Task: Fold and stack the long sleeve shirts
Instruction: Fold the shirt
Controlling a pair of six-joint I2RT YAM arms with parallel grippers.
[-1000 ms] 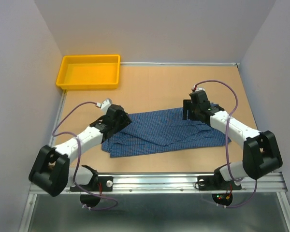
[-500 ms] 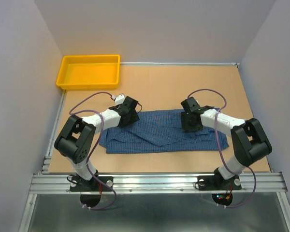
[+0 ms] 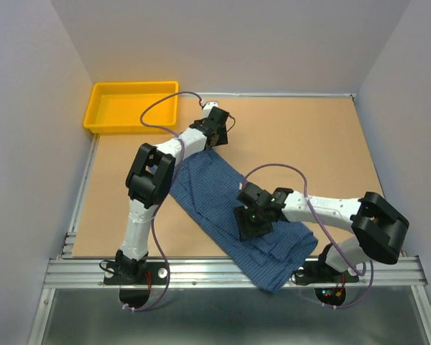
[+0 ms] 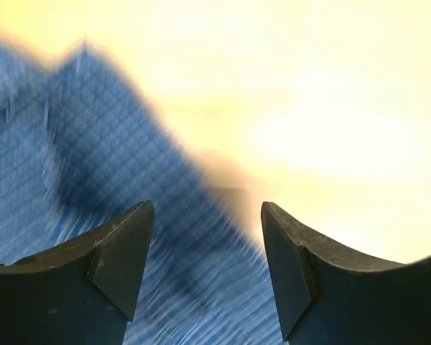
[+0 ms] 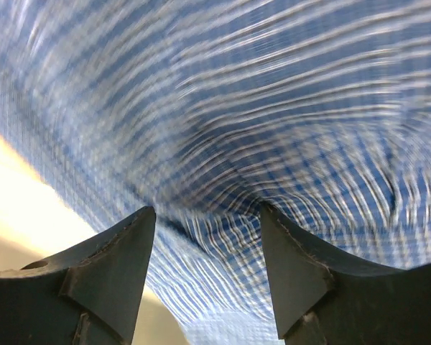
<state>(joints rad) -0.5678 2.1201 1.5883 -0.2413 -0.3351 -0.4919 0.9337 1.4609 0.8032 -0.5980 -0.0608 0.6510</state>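
Diagonally, the shirt point(image 3: 208, 194) overhangs the table point(image 3: 309, 136) at its near edge; left hand point(image 4: 206, 208) and right hand point(image 5: 205, 212) released.

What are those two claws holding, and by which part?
Apparently nothing: the left gripper and right gripper both stand open over the blue shirt, not pinching it.

One blue checked shirt point(image 3: 215, 205) lying on one desk point(image 3: 309, 144), one yellow tray point(image 3: 133, 130) sitting at its corner, two robot arms point(image 3: 174, 147) point(image 3: 323, 208) reaching out, two claws point(image 4: 208, 266) point(image 5: 208, 273) showing, one per arm.
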